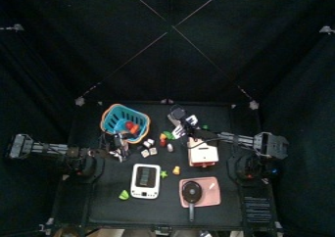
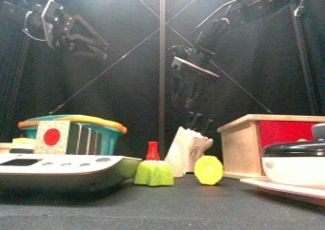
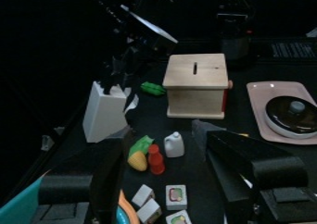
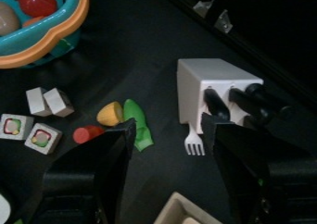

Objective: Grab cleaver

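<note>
White plastic forms the knife block (image 4: 218,87), which stands on the black worktop (image 4: 136,52) with several black handles poking out of its top; I judge the cleaver (image 4: 262,101) to be among them, though which handle is the cleaver's cannot be told. The block keeps the blades sheathed and the handles up, so a top-down grab suits it. Above it hangs the right end effector (image 4: 170,168), its 2 jaws spread wide and empty, the block at about 1 o'clock from their gap, so a small shift seems needed to line up. A white fork (image 4: 194,144) lies just beside the block. The left end effector (image 3: 161,186) sits raised at the left, also parted and holding nothing.
</note>
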Motion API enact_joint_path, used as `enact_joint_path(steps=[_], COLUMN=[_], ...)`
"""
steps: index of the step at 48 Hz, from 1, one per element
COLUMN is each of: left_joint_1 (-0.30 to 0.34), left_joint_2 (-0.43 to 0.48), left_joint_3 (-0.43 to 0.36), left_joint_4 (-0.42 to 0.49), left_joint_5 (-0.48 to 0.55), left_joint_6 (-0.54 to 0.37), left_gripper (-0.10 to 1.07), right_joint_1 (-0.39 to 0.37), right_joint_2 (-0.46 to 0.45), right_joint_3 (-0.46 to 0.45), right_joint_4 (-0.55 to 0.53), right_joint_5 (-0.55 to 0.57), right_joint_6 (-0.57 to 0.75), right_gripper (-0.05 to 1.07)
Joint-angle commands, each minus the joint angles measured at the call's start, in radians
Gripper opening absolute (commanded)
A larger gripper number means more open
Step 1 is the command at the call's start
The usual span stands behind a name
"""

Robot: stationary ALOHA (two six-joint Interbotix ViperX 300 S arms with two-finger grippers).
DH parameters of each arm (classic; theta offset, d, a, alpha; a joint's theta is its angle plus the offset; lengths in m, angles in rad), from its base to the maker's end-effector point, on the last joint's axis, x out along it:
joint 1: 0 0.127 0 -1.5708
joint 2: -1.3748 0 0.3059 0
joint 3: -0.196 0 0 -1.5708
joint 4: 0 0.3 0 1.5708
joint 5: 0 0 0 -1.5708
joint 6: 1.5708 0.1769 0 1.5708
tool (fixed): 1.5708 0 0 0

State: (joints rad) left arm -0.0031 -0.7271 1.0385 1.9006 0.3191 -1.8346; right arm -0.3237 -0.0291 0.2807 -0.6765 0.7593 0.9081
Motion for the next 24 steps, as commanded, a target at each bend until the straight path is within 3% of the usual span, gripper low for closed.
enact_joint_path(steps=[1, 24], left_joint_1=[0.000, 0.005], left_joint_2=[-0.002, -0.002], left_joint_3=[-0.015, 0.003], left_joint_4=[-0.002, -0.021], left_joint_5=[0.005, 0.009], left_joint_6=[-0.002, -0.002], left_gripper=[0.90, 0.90], right_joint_1=[-0.015, -0.081], right_joint_2=[-0.021, -0.017], right_joint_3=[-0.025, 0.043], right_joint_4=[-0.017, -0.014], right_joint_5=[0.018, -0.051], right_joint_6=[-0.003, -0.006], right_gripper=[0.91, 0.89])
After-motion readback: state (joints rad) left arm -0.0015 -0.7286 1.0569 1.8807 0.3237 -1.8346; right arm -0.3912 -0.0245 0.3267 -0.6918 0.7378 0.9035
